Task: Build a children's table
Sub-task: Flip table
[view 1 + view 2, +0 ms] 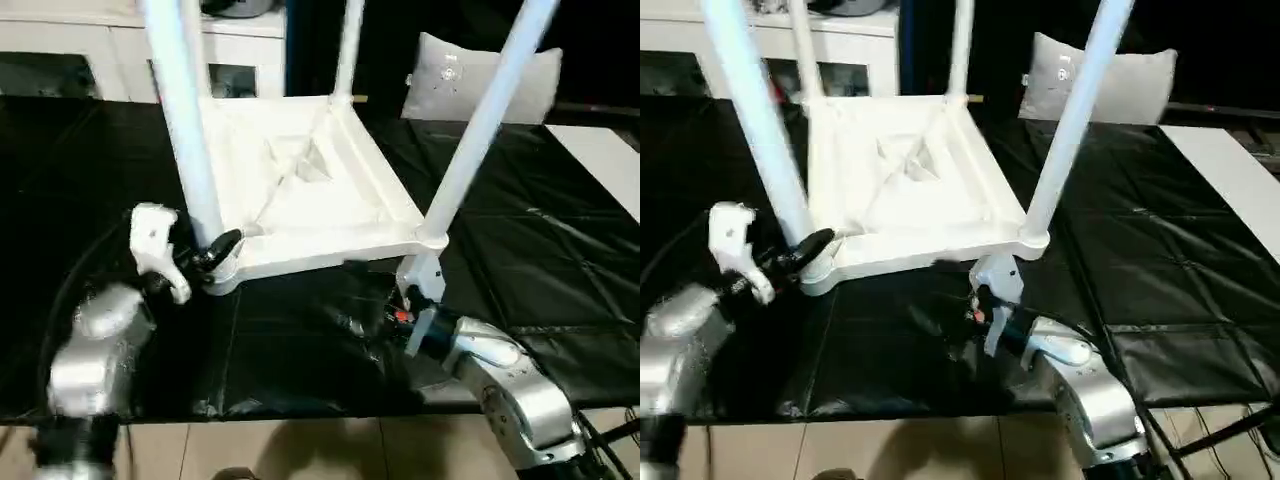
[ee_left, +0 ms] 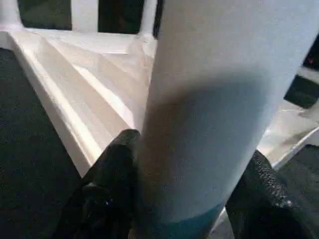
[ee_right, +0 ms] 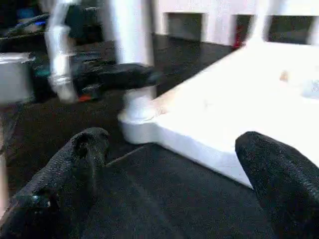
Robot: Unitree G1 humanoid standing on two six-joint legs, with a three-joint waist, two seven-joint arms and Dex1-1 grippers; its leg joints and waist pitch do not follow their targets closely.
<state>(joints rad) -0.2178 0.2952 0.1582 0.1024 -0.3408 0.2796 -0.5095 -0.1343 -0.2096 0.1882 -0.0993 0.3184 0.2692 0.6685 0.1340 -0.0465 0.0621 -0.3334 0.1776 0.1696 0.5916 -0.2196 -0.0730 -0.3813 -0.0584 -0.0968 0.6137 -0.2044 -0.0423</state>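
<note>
From the left eye view we see the table top [image 1: 300, 190] lying upside down on the black sheet [image 1: 540, 260], legs standing up from its corner sockets. The near left leg [image 1: 185, 110] rises from its socket, and our left gripper [image 1: 218, 250] sits at its base with the fingers around it. The near right leg [image 1: 480, 130] stands in its corner; our right gripper [image 1: 385, 305] hovers just in front of the top's near edge, low over the sheet. A cushion [image 1: 480, 75] leans at the back.

In the left wrist view, the leg [image 2: 214, 114] stands between the two black fingers [image 2: 112, 184], which close on either side of it.

In the right wrist view, the fingers [image 3: 75, 169] are spread wide, holding nothing, with the top's edge [image 3: 209, 144] beyond them.
</note>
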